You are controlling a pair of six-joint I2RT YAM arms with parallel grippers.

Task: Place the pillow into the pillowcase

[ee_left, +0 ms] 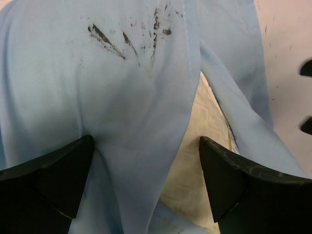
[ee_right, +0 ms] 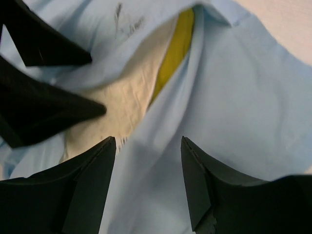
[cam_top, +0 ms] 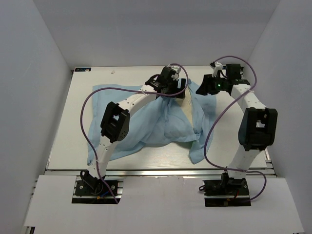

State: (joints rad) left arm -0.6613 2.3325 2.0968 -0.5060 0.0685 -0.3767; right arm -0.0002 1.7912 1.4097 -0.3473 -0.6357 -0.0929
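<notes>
Looking past your left gripper [ee_left: 146, 156], you see its jaws wide apart over the black-smudged light blue pillowcase [ee_left: 122, 97], the cream pillow [ee_left: 195, 141] peeking from its opening on the table [cam_top: 63, 131], while your right gripper [ee_right: 148, 156] hangs beside it, jaws parted too, gripping nothing.

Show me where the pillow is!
In the top view the pillow lies mid-table, mostly covered by the pillowcase; its cream end peeks out on the far side, between the left gripper and right gripper.
</notes>
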